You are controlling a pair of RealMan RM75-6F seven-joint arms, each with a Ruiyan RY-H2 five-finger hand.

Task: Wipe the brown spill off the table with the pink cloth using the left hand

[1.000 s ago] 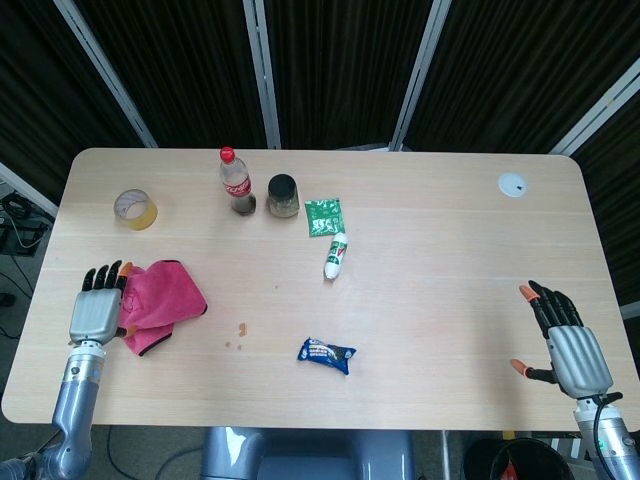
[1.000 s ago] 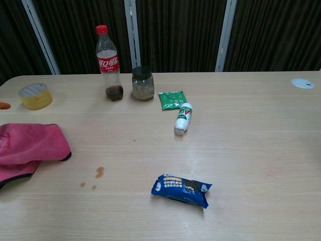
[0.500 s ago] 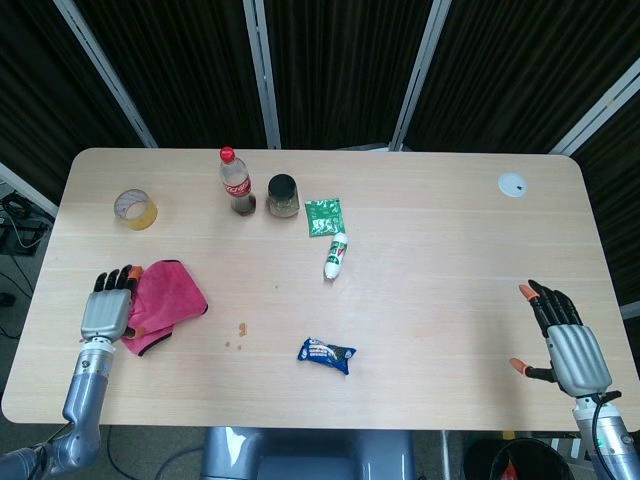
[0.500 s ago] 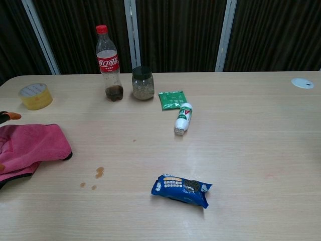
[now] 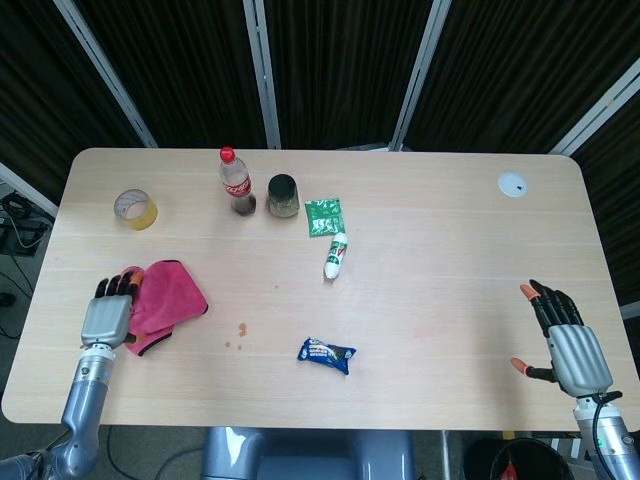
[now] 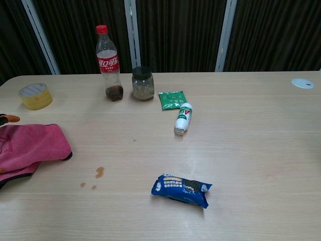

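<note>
Left hand (image 5: 103, 318) is at the pink cloth's left edge, grip unclear; brown spill (image 5: 241, 328) just right. Right hand (image 5: 567, 346) fingers spread, empty.

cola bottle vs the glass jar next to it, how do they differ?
The cola bottle is taller and slimmer; the glass jar is short and squat. The bottle has a red cap and red label; the jar has a dark lid and no label. The bottle holds only a little dark liquid at the bottom; the jar is mostly full of something pale and grainy. Both stand upright, side by side, capped, at the table's far side.
</note>
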